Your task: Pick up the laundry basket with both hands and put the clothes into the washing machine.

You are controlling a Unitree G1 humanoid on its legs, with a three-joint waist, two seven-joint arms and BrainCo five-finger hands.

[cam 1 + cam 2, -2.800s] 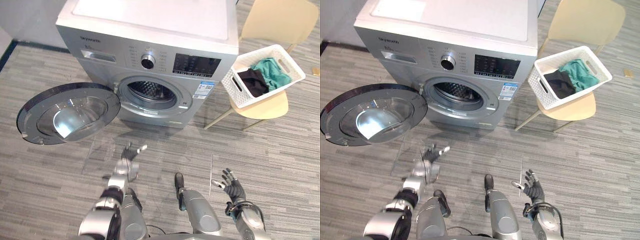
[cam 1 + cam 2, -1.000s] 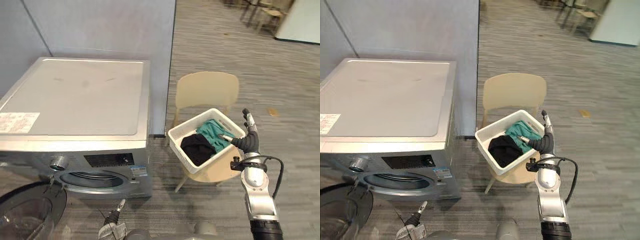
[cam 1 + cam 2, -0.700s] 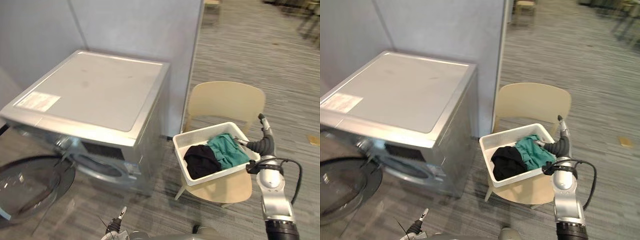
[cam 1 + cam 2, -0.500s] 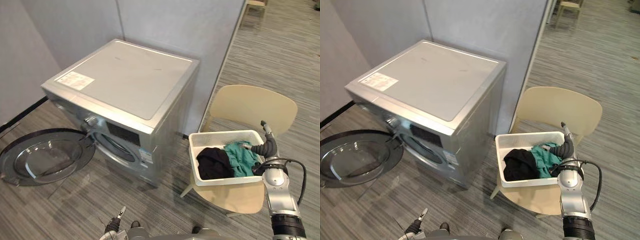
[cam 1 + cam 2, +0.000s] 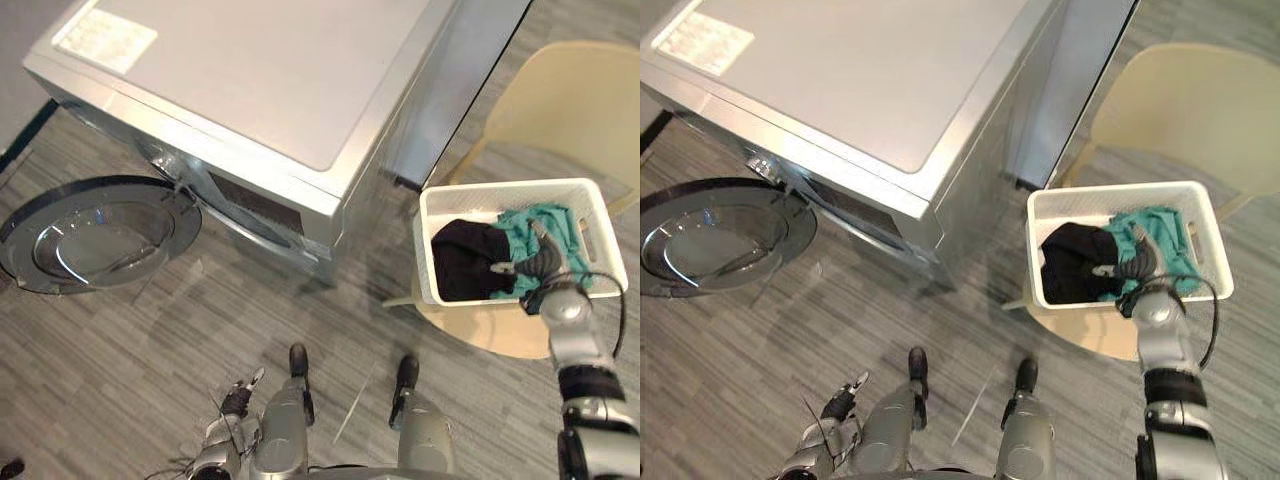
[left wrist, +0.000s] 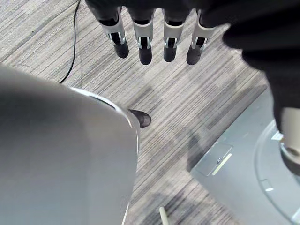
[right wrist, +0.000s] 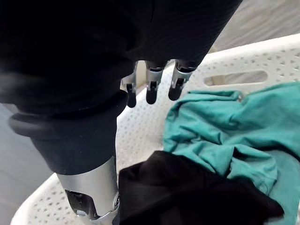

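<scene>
No legible txt; white label [image 5: 105,38] on washing machine [image 5: 290,90] top, print too small to read.

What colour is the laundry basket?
The laundry basket is white, clearest in the right wrist view.

It looks like an office-type room: grey partition wall [image 5: 472,60], striped grey floor [image 5: 150,340], washing machine [image 5: 270,70] beside a beige chair [image 5: 590,100].

The grey striped floor [image 5: 120,330] is carrying the silver washing machine [image 5: 270,70], and just beside the washing machine a cream chair [image 5: 590,110] is standing, bearing the white laundry basket [image 5: 505,189].
</scene>
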